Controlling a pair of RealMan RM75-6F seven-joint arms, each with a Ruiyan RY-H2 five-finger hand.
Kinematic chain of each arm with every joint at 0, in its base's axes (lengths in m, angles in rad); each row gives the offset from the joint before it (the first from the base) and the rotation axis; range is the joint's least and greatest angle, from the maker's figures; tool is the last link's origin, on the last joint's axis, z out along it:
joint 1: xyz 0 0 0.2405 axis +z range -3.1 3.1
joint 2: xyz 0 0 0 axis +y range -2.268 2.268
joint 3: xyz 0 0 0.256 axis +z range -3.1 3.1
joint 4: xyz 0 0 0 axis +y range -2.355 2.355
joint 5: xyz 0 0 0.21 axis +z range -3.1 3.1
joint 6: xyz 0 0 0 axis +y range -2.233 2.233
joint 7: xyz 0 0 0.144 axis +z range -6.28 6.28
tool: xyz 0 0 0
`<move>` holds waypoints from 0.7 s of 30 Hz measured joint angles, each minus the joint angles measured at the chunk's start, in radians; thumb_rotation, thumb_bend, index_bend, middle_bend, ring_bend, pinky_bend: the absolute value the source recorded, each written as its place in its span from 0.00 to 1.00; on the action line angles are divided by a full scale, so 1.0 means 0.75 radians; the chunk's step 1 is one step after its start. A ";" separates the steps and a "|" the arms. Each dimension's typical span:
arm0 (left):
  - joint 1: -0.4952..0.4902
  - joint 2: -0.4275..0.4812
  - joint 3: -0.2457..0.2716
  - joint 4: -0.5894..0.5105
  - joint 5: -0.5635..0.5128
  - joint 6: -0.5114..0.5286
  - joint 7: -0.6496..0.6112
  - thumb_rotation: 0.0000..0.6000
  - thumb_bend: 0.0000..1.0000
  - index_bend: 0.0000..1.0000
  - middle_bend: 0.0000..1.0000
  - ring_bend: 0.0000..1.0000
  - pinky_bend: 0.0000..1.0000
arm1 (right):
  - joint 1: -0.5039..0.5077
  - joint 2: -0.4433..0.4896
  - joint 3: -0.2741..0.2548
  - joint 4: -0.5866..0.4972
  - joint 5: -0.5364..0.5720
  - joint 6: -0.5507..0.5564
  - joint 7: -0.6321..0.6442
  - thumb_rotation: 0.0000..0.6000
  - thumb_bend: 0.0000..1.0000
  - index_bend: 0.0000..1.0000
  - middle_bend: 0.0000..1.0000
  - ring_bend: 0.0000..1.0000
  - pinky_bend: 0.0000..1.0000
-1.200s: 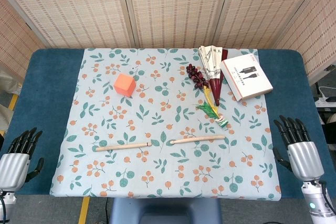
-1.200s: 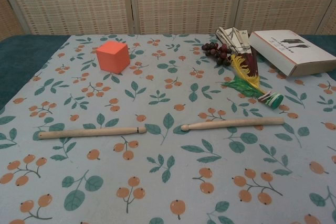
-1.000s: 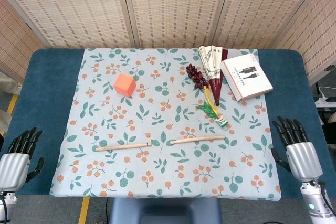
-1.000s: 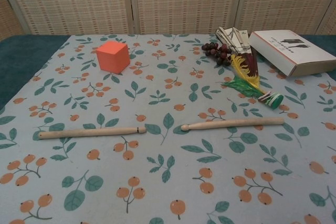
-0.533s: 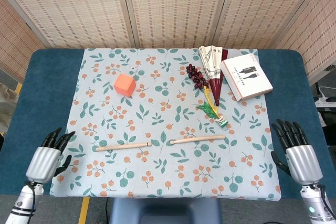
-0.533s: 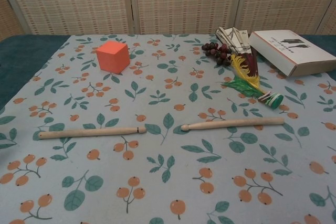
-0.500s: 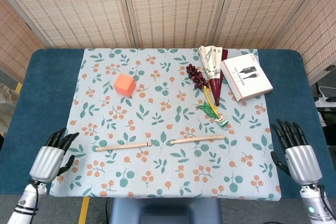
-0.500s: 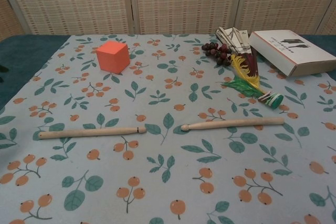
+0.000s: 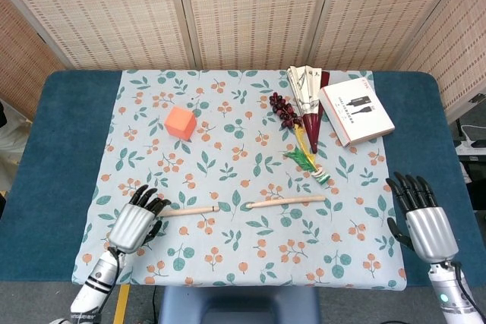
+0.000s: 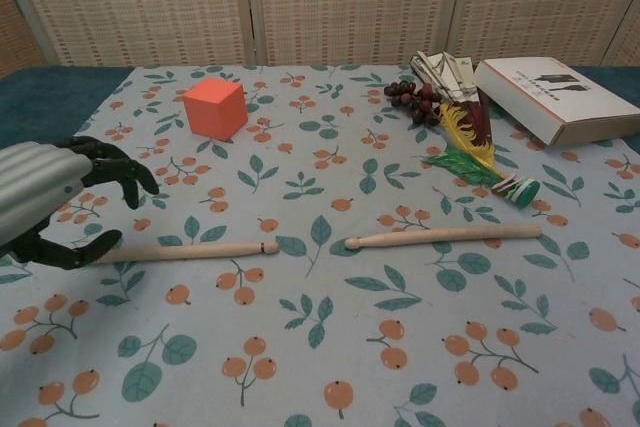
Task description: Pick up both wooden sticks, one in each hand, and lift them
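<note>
Two wooden sticks lie end to end across the near middle of the floral cloth. My left hand (image 9: 135, 221) hovers over the outer end of the left stick (image 9: 194, 210). In the chest view this left hand (image 10: 50, 202) has its fingers (image 10: 125, 172) arched above and the thumb low beside the left stick (image 10: 200, 250), spread apart and holding nothing. The right stick (image 9: 287, 201) (image 10: 445, 236) lies untouched. My right hand (image 9: 421, 221) is open, fingers straight, off the cloth's right edge and well to the right of that stick; the chest view does not show it.
An orange cube (image 9: 181, 122) (image 10: 214, 108) stands at the back left. At the back right lie a folded fan (image 9: 306, 89), dark grapes (image 9: 282, 109), a yellow-green feather toy (image 10: 480, 162) and a white box (image 9: 355, 110). The blue table (image 9: 61, 142) extends beyond the cloth.
My left hand has moved right from the table's left edge onto the cloth, over the left stick's outer end, and now shows in the chest view. The right hand crept slightly left. Neither stick moved.
</note>
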 measured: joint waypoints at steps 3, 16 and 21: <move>-0.022 -0.033 -0.007 0.022 -0.027 -0.032 0.047 1.00 0.40 0.28 0.36 0.17 0.15 | 0.002 0.004 0.004 0.000 0.015 -0.008 0.005 1.00 0.35 0.00 0.00 0.00 0.00; -0.073 -0.161 -0.027 0.114 -0.165 -0.098 0.293 1.00 0.36 0.28 0.36 0.17 0.14 | 0.000 0.029 0.002 -0.013 0.021 -0.011 0.022 1.00 0.35 0.00 0.00 0.00 0.00; -0.078 -0.200 -0.032 0.163 -0.234 -0.102 0.409 1.00 0.36 0.28 0.36 0.16 0.14 | -0.003 0.043 -0.001 -0.024 0.019 -0.007 0.029 1.00 0.35 0.00 0.00 0.00 0.00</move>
